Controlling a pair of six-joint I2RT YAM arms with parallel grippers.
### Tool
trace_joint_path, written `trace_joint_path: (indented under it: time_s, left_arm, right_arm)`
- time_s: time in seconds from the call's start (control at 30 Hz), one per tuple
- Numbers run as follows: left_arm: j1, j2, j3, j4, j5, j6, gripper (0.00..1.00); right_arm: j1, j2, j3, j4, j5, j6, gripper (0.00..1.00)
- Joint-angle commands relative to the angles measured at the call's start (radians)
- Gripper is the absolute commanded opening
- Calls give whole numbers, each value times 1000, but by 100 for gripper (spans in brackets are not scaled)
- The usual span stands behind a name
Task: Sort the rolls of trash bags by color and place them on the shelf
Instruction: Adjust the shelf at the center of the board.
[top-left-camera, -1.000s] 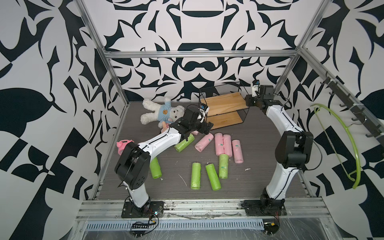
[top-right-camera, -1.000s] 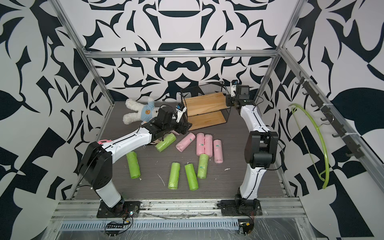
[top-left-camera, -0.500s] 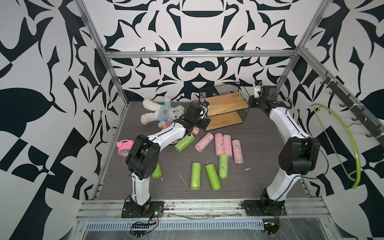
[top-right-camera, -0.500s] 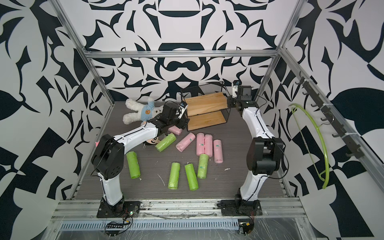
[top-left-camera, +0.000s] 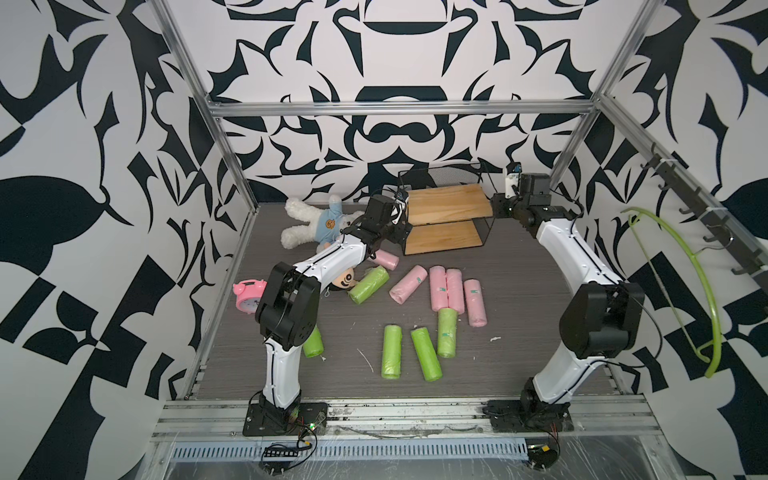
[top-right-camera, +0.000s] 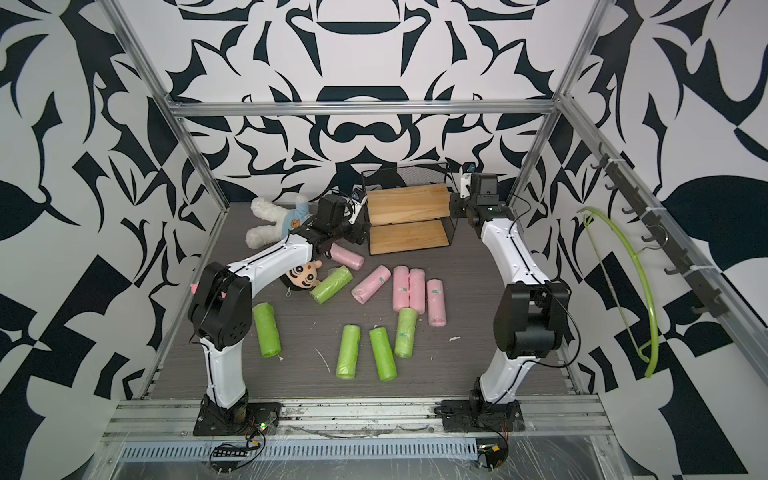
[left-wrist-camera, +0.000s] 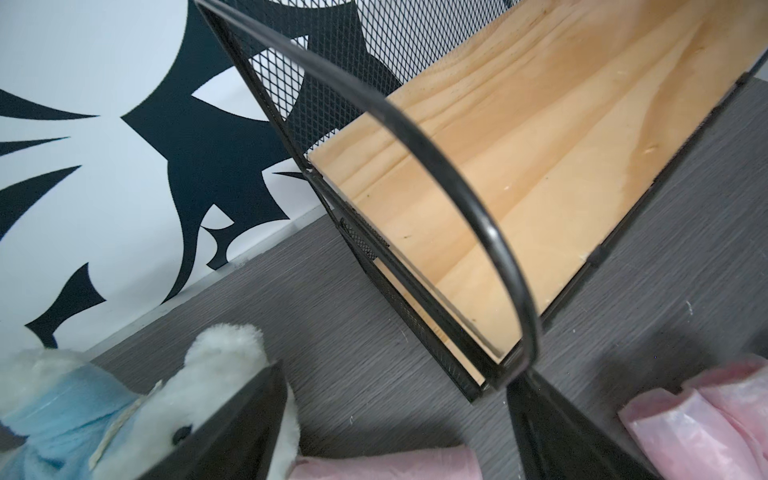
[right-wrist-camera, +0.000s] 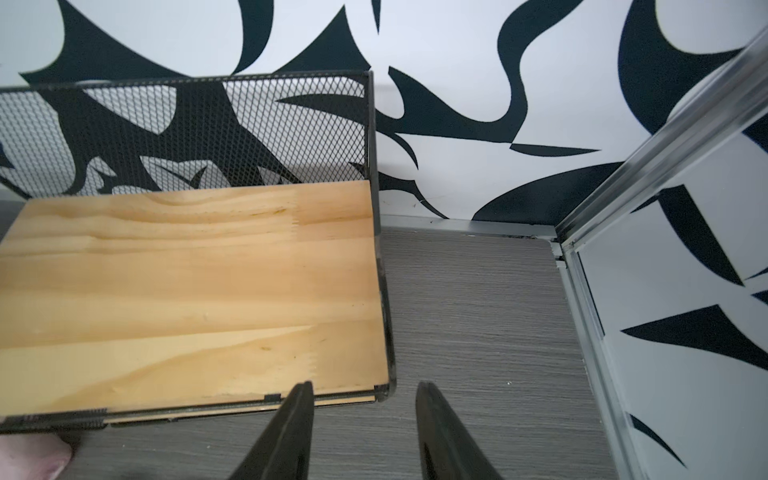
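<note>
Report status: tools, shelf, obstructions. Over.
Left tool open at shelf end frame. Right tool open at opposite corner. Shelf bare; ten rolls on floor. Teddy bear beside left tool.

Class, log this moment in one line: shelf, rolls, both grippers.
shelf: bare; rolls: all on table; left gripper: open, at shelf end; right gripper: open, at opposite end

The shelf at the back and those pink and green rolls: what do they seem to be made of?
The shelf: its boards look like pale unfinished wood, with visible grain lines; the frame and mesh back look like black-coated metal wire. The pink rolls and green rolls look like thin plastic film wound tight, wrinkled and slightly glossy, though that is a guess.
</note>
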Motion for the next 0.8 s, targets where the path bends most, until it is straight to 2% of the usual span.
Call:
trace_joint_path:
  time_s: [0.0,0.17,0.33,0.4,0.6,0.67,0.77]
  left_arm:
    - [11,22,40,-12,-9,-5,91]
    - [33,36,68,-39,-15,-42,91]
    - [46,25,61,-56,2,-68,90]
    - [45,0,38,-62,36,-93,91]
    - [45,-121,-75,-122,131,-219,92]
    - [45,-173,-129,-145,157,-274,92]
    - [44,-267,-229,-177,182,-372,92]
  right_arm:
    - [-2,35,83,10,12,-5,51]
    - [-2,90,135,6,-17,8,51]
    - [-1,106,144,13,-142,30,49]
    - [0,102,131,17,-192,49,47]
    - [1,20,11,71,-236,85,44]
    - [2,-4,-11,71,-226,87,44]
    - [1,-50,-29,54,-144,82,46]
